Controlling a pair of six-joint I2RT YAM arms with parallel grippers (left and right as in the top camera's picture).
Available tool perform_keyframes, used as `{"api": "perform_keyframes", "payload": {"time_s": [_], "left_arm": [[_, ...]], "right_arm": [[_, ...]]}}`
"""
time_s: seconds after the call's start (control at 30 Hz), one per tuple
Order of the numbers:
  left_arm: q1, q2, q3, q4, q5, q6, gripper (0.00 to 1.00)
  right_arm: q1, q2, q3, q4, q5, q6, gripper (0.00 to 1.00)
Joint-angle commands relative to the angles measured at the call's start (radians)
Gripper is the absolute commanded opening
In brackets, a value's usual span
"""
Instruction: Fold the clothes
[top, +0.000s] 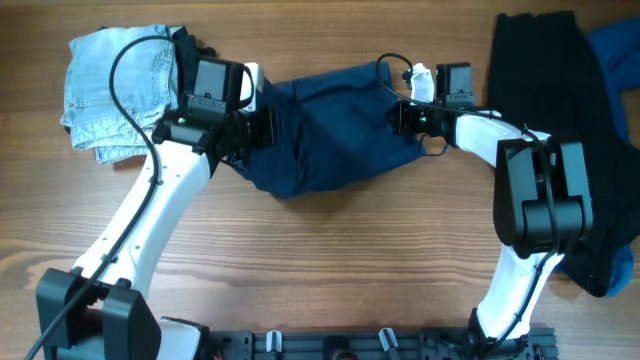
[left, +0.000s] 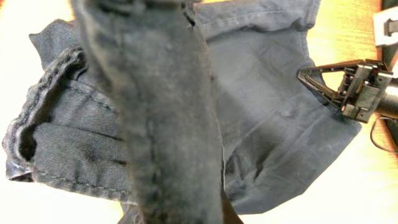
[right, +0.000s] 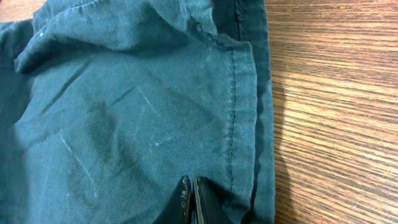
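- Where the overhead camera looks straight down, the shorts (top: 330, 135) are on the far middle of the table (top: 330, 270), their left end lifted off it by the left gripper. Their long axis runs left to right, with the left gripper (top: 262, 125) at their left end and the right gripper (top: 398, 115) at their right end (each arm nearest its own end). Folded jeans (top: 110, 85) sit near the left end; dark garments (top: 540, 70) lie well apart on the right.
- Left wrist view: a thick ridge of navy cloth runs up the frame and hides the fingers. Judged from that raised fold, the left gripper is clenched on the shorts' left edge. The garment stretches away toward the right gripper (left: 305, 77), whose jaws stand closed at the opposite edge.
- Right wrist view: the right gripper (right: 189, 191) has its tips pressed together on the cloth just inside a stitched hem (whether fabric lies pinched between them cannot be told). Bare table lies right of the hem.
- Judgement: a fold across the long axis would carry one end toward the other, and either arm is placed to do it.
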Motion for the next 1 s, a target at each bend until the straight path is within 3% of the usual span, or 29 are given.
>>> {"api": "perform_keyframes", "payload": {"time_s": [0.0,0.63,0.97], "left_arm": [[-0.042,-0.021,0.026,0.019,0.024,-0.006,0.04],[-0.26,-0.013,0.026,0.269,-0.011,-0.094,0.05],[-0.336,0.181,0.026,0.478,-0.063,-0.167,0.06]], "right_arm": [[0.0,0.084,-0.021,-0.019,0.068,0.007,0.04],[0.0,0.084,-0.021,-0.026,0.069,0.021,0.04],[0.0,0.084,-0.021,-0.033,0.069,0.03,0.04]]}}
